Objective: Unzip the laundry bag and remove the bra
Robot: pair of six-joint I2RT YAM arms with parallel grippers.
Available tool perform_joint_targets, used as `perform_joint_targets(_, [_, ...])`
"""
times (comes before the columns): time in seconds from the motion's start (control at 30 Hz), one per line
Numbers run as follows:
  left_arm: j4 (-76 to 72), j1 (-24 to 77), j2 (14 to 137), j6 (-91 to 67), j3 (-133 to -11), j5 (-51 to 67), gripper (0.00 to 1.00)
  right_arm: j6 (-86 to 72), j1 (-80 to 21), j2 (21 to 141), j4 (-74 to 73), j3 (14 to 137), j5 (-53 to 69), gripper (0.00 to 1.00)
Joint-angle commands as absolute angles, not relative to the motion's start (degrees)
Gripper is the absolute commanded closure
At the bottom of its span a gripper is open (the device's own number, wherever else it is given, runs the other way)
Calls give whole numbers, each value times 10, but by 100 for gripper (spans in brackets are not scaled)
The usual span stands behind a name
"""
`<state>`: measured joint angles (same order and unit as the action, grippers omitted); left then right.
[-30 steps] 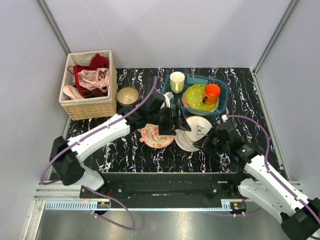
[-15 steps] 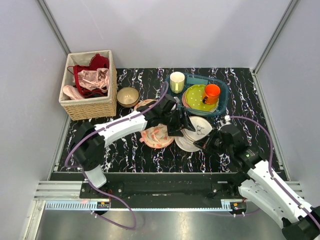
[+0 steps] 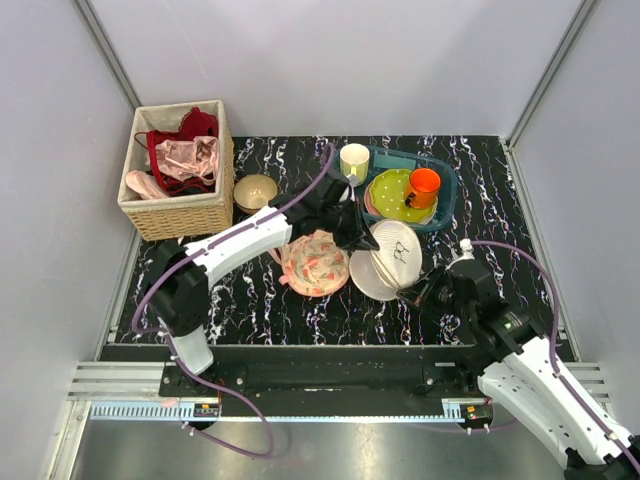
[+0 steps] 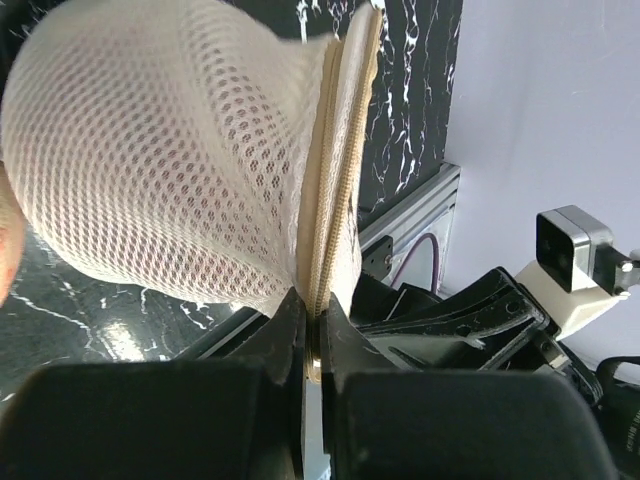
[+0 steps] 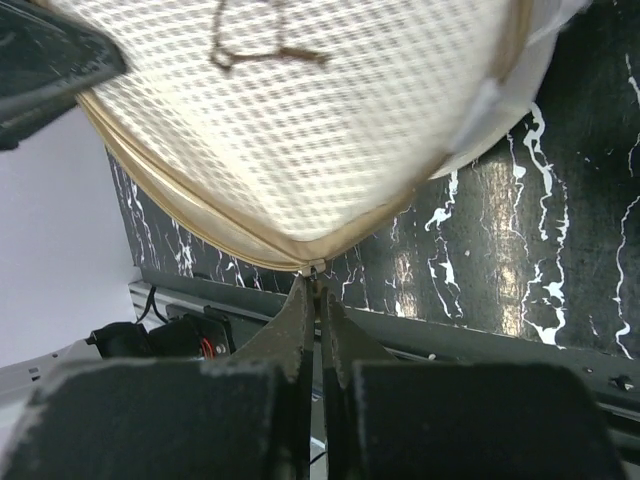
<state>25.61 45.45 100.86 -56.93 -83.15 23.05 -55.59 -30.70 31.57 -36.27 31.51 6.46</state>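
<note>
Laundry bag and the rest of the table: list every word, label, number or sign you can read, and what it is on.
No words, numbers or brands can be read in any view.
On the laundry bag: only a dark line drawing on its mesh, no letters.
The white tab on its rim: no print visible.
</note>
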Motion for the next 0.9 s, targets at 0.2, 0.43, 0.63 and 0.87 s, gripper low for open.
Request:
perform_joint_targets(0.2, [293, 368, 986, -468, -880, 317, 100, -552, -308, 239, -473, 348, -21, 100])
perform_joint_targets(0.43, [330, 365, 986, -427, -903, 322, 100, -537, -308, 269, -468, 346, -16, 100])
perform_joint_targets(0.63, [281, 397, 948, -438, -826, 270, 100, -475, -308, 298, -471, 406, -48, 40])
perform_joint_targets(0.87, [162, 440, 909, -470, -693, 252, 100, -437, -308, 369, -434, 487, -67, 20])
